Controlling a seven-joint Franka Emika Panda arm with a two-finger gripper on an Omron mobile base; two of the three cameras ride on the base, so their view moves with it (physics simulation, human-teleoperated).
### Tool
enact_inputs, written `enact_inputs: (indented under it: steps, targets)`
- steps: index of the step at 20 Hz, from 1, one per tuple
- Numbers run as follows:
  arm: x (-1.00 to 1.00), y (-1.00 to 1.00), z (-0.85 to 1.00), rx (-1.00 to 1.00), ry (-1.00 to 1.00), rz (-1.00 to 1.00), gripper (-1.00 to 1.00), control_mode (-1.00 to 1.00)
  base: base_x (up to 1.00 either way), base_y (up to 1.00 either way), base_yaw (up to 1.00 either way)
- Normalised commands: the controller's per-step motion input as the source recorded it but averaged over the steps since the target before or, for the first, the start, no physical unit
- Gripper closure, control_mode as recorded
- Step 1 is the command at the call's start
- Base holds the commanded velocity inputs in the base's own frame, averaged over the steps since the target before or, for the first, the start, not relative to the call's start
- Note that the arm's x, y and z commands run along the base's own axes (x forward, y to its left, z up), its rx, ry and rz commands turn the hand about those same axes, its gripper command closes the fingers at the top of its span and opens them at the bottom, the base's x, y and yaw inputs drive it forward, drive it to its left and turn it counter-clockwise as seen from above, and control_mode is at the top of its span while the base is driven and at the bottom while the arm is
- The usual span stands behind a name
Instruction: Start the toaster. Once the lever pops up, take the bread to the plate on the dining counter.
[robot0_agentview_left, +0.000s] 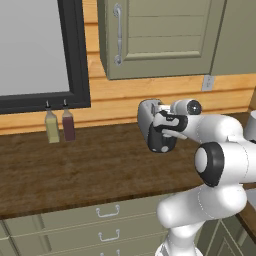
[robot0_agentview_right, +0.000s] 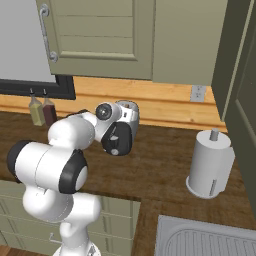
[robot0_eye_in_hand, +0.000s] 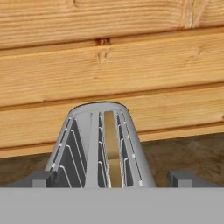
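The silver-grey toaster (robot0_agentview_left: 148, 120) stands on the wooden counter by the plank wall, its black end panel (robot0_agentview_left: 161, 143) facing the base. In the right base view the toaster (robot0_agentview_right: 129, 116) sits just behind my hand. From the hand view I look along the toaster's top slots (robot0_eye_in_hand: 94, 144), and the tan bread (robot0_eye_in_hand: 111, 146) sits down in the right slot. My gripper (robot0_eye_in_hand: 112, 178) is open, one dark fingertip (robot0_eye_in_hand: 41, 178) on each side of the toaster's near end, holding nothing. The plate and the dining counter are out of view.
Two bottles (robot0_agentview_left: 51, 127) (robot0_agentview_left: 68, 125) stand by the wall at the left under a dark-framed window. A paper towel roll (robot0_agentview_right: 210, 162) stands to the right, with a sink (robot0_agentview_right: 200, 240) in front of it. Cabinets hang above; drawers (robot0_agentview_left: 107, 212) sit below the counter.
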Motion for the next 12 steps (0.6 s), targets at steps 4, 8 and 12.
enact_inputs:
  steps: [4,8,12]
  targets:
    - [0.0,0.0,0.0,0.0,0.0,0.0,-1.0,-1.0,0.0,0.0,0.0]
    - [0.0,0.0,0.0,0.0,0.0,0.0,-1.0,-1.0,0.0,0.0,0.0]
    - [0.0,0.0,0.0,0.0,0.0,0.0,-1.0,-1.0,0.0,0.0,0.0]
